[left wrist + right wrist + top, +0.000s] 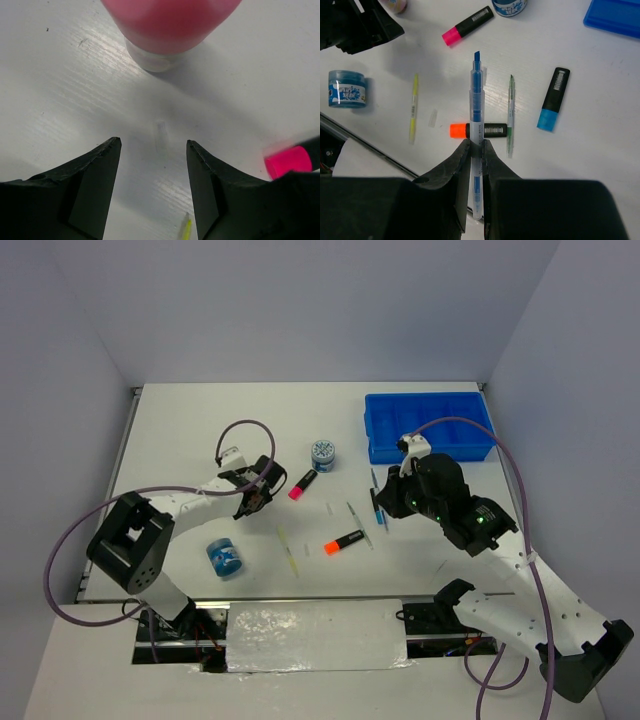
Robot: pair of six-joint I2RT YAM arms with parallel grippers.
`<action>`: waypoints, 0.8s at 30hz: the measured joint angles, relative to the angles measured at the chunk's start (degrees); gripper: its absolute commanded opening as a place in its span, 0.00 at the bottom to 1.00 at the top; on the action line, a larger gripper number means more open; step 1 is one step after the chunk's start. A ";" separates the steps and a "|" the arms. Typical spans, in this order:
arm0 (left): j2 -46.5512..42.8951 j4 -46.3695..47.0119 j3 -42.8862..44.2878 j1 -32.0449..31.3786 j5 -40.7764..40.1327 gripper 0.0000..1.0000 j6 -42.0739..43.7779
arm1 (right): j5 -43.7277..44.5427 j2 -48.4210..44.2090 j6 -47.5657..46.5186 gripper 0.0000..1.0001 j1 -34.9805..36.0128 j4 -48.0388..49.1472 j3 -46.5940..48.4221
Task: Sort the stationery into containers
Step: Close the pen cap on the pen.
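Your right gripper clamps the blue pen, short of the blue tray.
Pen sticks straight out past the fingertips; your left gripper gapes, pink-capped bottle just ahead, untouched.

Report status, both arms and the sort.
Left fingers open, empty, low by pink bottle. Right fingers shut on blue pen, lifted over orange marker. Tray looks empty; nothing blocking it.

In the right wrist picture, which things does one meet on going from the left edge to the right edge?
First the blue jar, yellow pen, small clear piece, blue pen in the right gripper, green pen, blue-capped marker, blue tray.
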 measured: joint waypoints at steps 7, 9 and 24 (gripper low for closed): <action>4.26 0.70 0.52 0.04 -0.13 0.64 -0.17 | -0.55 0.02 -0.48 0.00 0.22 0.02 0.00; 4.85 1.11 0.52 0.04 -0.09 0.63 -0.26 | -0.70 0.02 -0.61 0.00 0.26 0.04 0.00; 6.32 3.37 0.09 0.15 0.70 0.24 -1.31 | -1.03 0.39 -0.76 0.00 0.26 0.35 -0.02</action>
